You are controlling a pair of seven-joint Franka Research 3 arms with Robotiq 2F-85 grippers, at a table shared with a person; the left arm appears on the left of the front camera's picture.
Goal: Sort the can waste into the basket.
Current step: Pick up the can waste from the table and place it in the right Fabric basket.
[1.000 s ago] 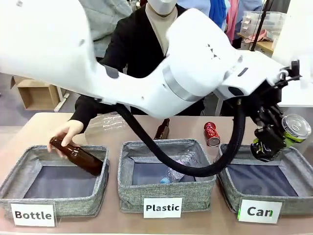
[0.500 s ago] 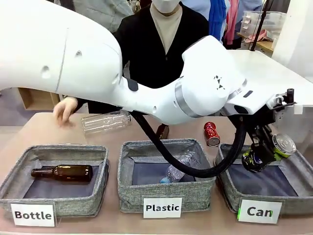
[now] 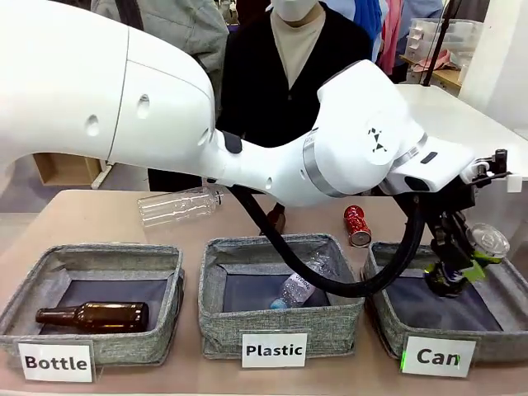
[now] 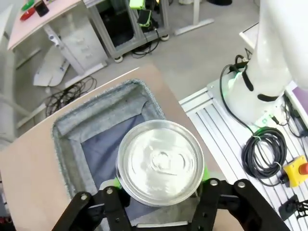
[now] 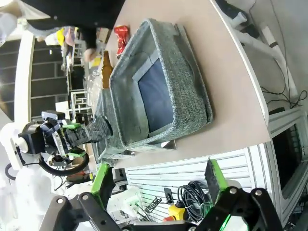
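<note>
L hand [image 3: 458, 268] opening around Pepsi can [image 3: 485, 241], pads at its sides, lid tilted up; dropped lower over the last sec and now hangs just above the inside of the Can basket [image 3: 381, 307]. In L wrist view, lid [image 4: 160, 161] sits over dark lining, basket wall [image 4: 96, 108] around it. Means can no. 1 is prob. ready for release; being let go now. Red can [image 3: 356, 225] crushed, lying on counter [image 3: 82, 214] just behind basket, untouched, so approx. half the job left. R hand [image 5: 159, 185] w/ fingers apart, empty, off the counter edge near basket's corner. Brown bottle [image 3: 95, 316] now flat in Bottle bin [image 3: 49, 264], person's hand gone from it. Clear bottle [image 3: 177, 205] lying on tan counter; another in Plastic bin [image 3: 280, 318]. Grey floor, cables, yellow e-stop box [image 4: 293, 171] below.
</note>
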